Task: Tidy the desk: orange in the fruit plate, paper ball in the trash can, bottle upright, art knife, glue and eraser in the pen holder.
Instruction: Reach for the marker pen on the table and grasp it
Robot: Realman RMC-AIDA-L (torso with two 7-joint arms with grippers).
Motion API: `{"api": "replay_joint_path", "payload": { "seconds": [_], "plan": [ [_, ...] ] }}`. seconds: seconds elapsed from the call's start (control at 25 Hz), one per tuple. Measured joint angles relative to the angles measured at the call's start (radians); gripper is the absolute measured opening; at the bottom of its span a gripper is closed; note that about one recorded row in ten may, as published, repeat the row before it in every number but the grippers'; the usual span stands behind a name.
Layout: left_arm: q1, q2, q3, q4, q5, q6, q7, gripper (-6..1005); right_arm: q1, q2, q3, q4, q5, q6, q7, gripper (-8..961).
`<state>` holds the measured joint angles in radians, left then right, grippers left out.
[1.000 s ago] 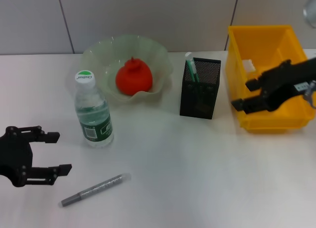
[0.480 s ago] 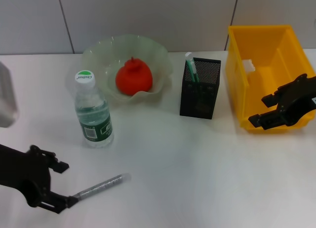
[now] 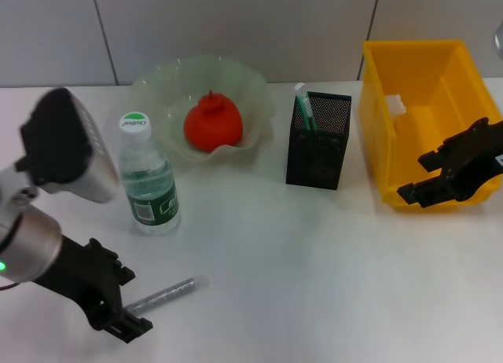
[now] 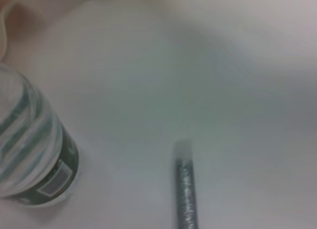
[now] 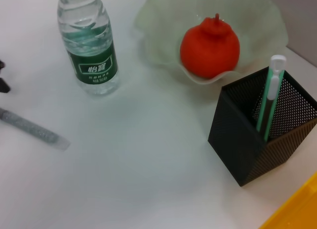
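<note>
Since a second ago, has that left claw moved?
Yes. The left gripper slid toward the glue, reaching its near end, still below the bottle.

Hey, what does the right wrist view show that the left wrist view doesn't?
Only the right wrist view shows the orange in the fruit plate and the art knife standing in the pen holder, plus a corner of the trash can. The left wrist view shows nothing that the other lacks, only a closer look. Both show the upright bottle and the glue lying on the desk.
</note>
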<state>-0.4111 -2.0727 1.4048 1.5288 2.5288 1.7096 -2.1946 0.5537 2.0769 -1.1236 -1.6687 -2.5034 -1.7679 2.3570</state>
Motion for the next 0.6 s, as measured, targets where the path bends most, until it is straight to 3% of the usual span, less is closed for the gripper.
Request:
{"api": "replay_joint_path", "payload": {
  "seconds": [0.24,0.6],
  "plan": [
    [-0.035,-0.002,0.120,-0.072,0.060,-0.103,-0.069,794,-0.003,0.001,-0.004,0.004,0.000,-0.001,-0.004,599],
    [-0.050,-0.006,0.176,-0.107,0.093,-0.152,-0.091,792,-0.010,0.000,-0.002,0.028,0.000,-0.001,-0.011,599]
  ]
}}
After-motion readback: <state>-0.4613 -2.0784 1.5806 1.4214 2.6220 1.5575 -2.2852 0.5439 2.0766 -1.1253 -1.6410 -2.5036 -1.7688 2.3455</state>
